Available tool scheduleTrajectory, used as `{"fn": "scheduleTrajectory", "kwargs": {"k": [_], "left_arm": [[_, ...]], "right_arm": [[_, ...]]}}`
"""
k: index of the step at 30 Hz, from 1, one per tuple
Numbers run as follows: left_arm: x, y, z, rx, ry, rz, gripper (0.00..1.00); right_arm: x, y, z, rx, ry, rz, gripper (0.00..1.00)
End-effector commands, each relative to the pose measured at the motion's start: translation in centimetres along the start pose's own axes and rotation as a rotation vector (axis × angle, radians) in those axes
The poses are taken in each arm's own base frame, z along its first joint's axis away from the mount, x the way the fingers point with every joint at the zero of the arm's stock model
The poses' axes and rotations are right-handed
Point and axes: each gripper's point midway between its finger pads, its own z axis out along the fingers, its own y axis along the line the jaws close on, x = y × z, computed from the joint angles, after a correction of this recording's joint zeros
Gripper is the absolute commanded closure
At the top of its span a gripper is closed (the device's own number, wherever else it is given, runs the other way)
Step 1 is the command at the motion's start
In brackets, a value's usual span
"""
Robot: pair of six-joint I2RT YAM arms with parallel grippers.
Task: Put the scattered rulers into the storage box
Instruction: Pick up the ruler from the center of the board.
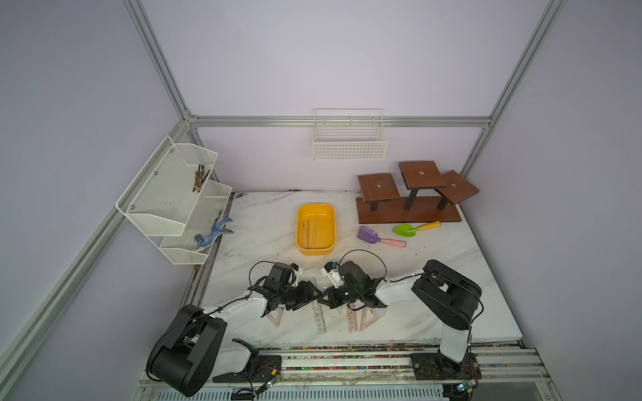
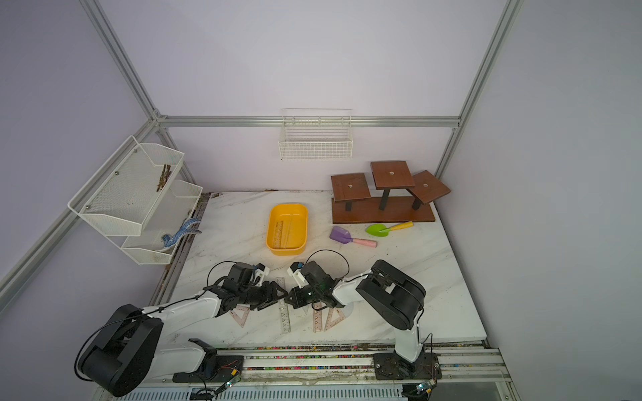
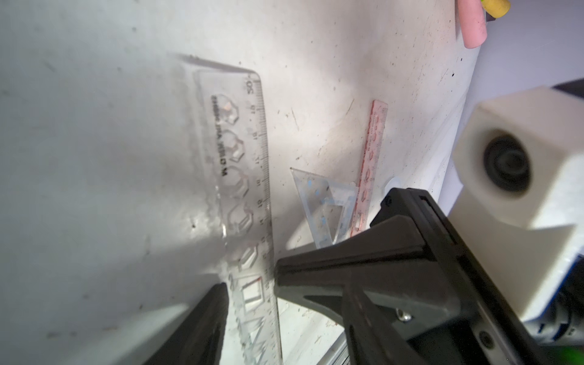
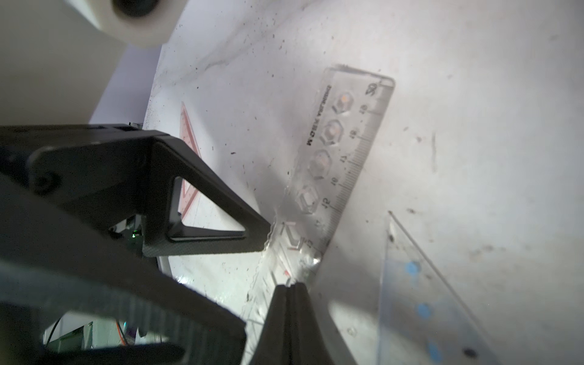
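Right at the front of the marble table (image 1: 434, 295), both arms are crowded over one clear stencil ruler (image 1: 319, 317) that runs front to back. The left gripper (image 1: 312, 295) has its jaws apart. In the right wrist view one of its fingers (image 4: 221, 221) has the tip right against the ruler's wavy edge, and the ruler's other edge looks clamped in the right gripper as far as I can see. The right gripper (image 4: 287, 286) is pinched nearly closed, tip down on the scale side of the same ruler, so the two tips sit just across from each other. Can't tell if the ruler is dead flat or tipped up a bit.

Other stuff down front:
- A pink set square (image 1: 276, 317) is half under the left arm.
- On the right-arm side there's a pink straight ruler (image 1: 352, 319) with a second pink set square (image 1: 370, 317) just beside it.
- The left wrist view also shows a small clear set square with blue dots (image 3: 325, 202) right up against that pink ruler.

Further back, mid-table, the yellow storage box (image 1: 298, 229) has clear rulers (image 1: 307, 231) lying flat in it. To its right are a purple toy shovel (image 1: 369, 235) and a green toy shovel (image 1: 404, 229). Behind those, a wooden riser stand (image 1: 410, 208) sits by the back wall. A white wire basket (image 1: 349, 145) hangs above, and a white mesh shelf (image 1: 166, 194) on the left wall holds a blue toy lizard (image 1: 212, 232).
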Motion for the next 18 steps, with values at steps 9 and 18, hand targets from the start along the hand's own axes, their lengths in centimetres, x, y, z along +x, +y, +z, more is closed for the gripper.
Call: {"fn": "scheduleTrajectory", "kwargs": {"k": [9, 18], "left_arm": [[0.99, 2.46, 0.72, -0.099, 0.025, -0.045, 0.49], [0.91, 2.38, 1.04, -0.1, 0.033, -0.043, 0.71]], "right_arm": [[1.52, -2.47, 1.06, 0.042, 0.05, 0.038, 0.96], [1.65, -2.49, 1.09, 0.025, 0.053, 0.048, 0.97]]}}
